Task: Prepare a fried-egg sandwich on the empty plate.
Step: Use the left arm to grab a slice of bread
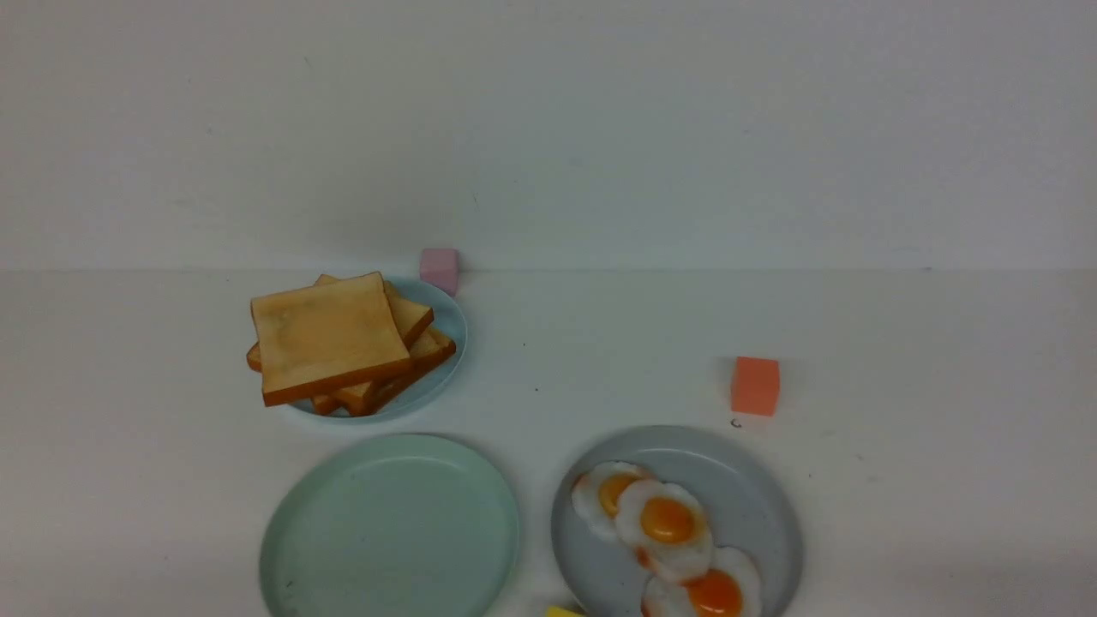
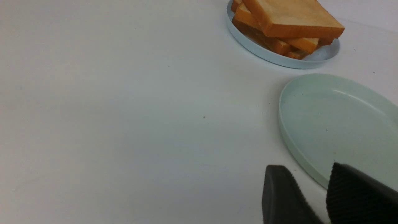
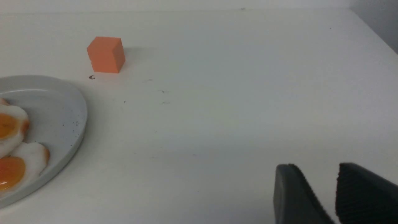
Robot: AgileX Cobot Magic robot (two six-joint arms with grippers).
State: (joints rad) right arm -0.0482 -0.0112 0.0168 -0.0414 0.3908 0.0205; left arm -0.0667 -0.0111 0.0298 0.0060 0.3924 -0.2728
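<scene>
The empty mint-green plate (image 1: pixel 390 531) lies at the front, left of centre, and also shows in the left wrist view (image 2: pixel 339 124). A stack of toast slices (image 1: pixel 330 338) sits on a small light-blue plate (image 1: pixel 450 330) behind it; the stack also shows in the left wrist view (image 2: pixel 289 21). Three fried eggs (image 1: pixel 667 523) lie on a grey plate (image 1: pixel 754 497) at the front right. My left gripper (image 2: pixel 306 166) hangs short of the mint plate's near rim, its jaws slightly apart and empty. My right gripper (image 3: pixel 315 165) is over bare table right of the grey plate (image 3: pixel 67 124), its jaws slightly apart and empty. Neither gripper shows in the front view.
An orange cube (image 1: pixel 755 386) stands behind the grey plate, and it also shows in the right wrist view (image 3: pixel 106 54). A pink cube (image 1: pixel 440 269) stands by the back wall behind the toast. A yellow corner (image 1: pixel 564 612) shows at the front edge between the two big plates.
</scene>
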